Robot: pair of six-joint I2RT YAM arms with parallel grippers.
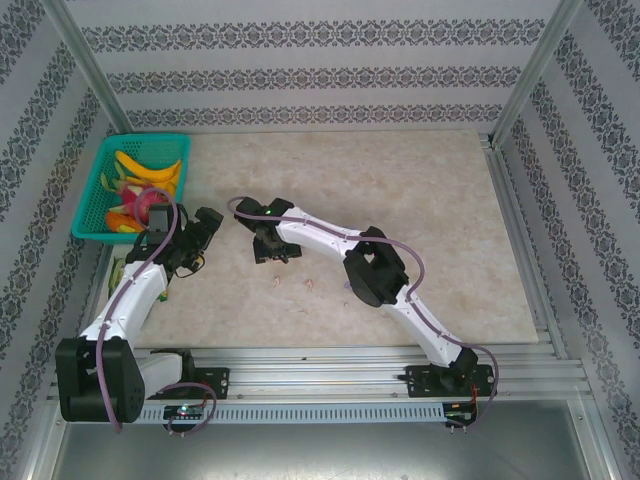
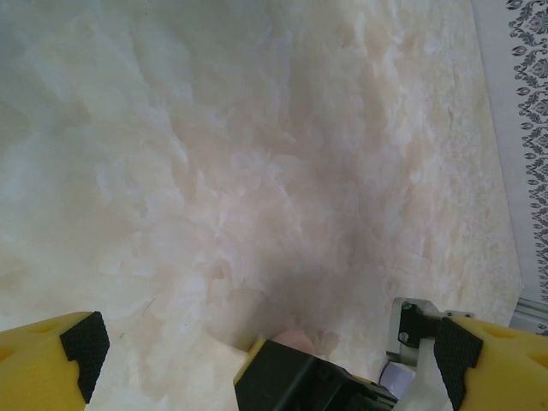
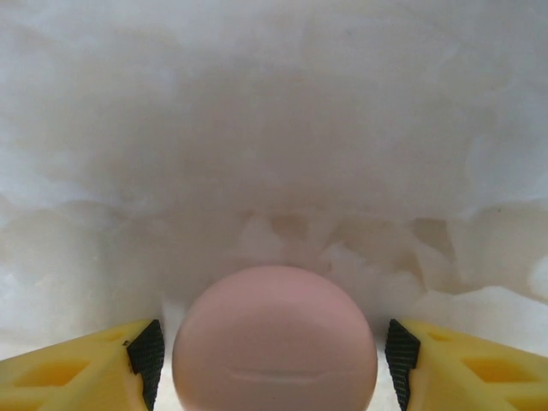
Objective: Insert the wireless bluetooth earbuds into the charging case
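L gripper (image 1: 197, 238) sits beside fruit basket (image 1: 92, 190), jaws fully released, empty, clear of work zone. R gripper (image 3: 274, 351) straddles closed pink charging case (image 3: 274, 321), slim gaps each side, no grip yet; prob. lining up to steady it. Earbuds (image 1: 312, 283) lie loose on table (image 1: 450, 220) nearby.

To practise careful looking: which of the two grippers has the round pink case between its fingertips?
The right gripper: the round pink case sits between its fingers. The left gripper stands wide open.
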